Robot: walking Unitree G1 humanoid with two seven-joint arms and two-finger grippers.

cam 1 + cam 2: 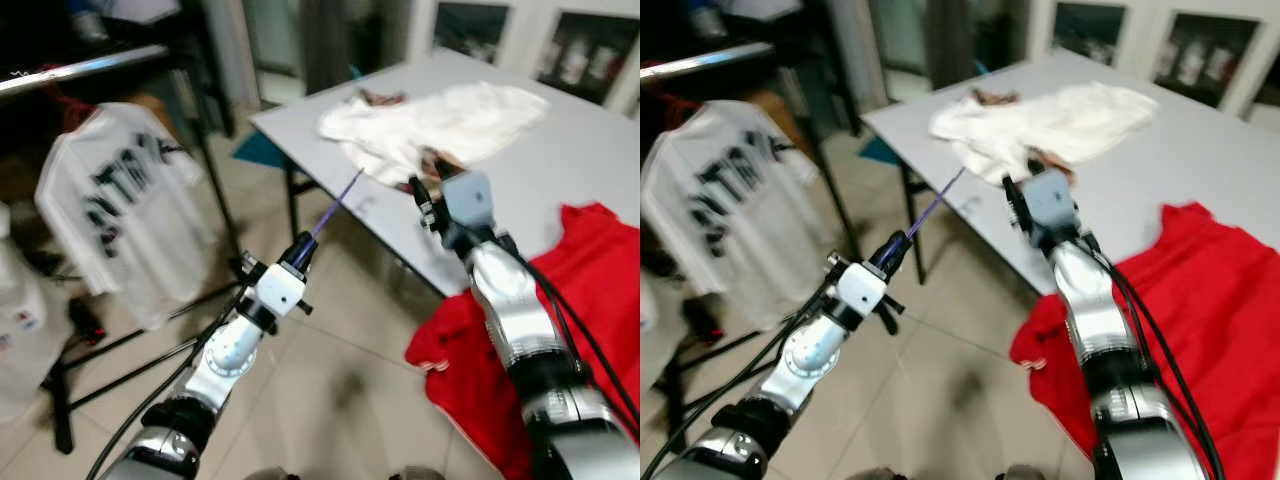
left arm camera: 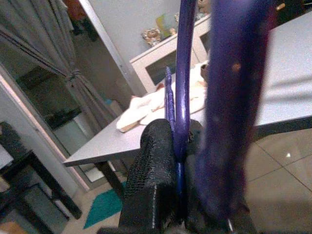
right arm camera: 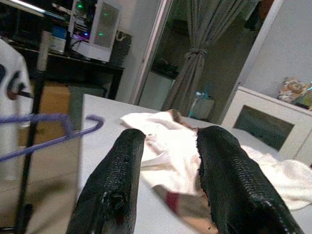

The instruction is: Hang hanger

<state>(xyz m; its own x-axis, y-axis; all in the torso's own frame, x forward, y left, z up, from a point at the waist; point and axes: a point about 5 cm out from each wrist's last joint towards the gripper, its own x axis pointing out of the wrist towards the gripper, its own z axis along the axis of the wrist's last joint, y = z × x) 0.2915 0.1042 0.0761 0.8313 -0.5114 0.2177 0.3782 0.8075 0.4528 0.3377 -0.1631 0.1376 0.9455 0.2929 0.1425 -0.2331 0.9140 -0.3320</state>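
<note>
My left gripper is shut on a thin purple hanger, which points up and away toward the grey table; in the left wrist view the purple hanger runs between the black fingers. My right gripper is open over the table's near edge, beside a crumpled white garment. The right wrist view shows the hanger's notched end to one side and the white garment beyond the spread fingers. A metal clothes rail stands at the left.
A white printed T-shirt hangs from the rail, whose black stand spreads over the tiled floor. A red garment drapes off the table's near right edge. White cabinets line the back wall.
</note>
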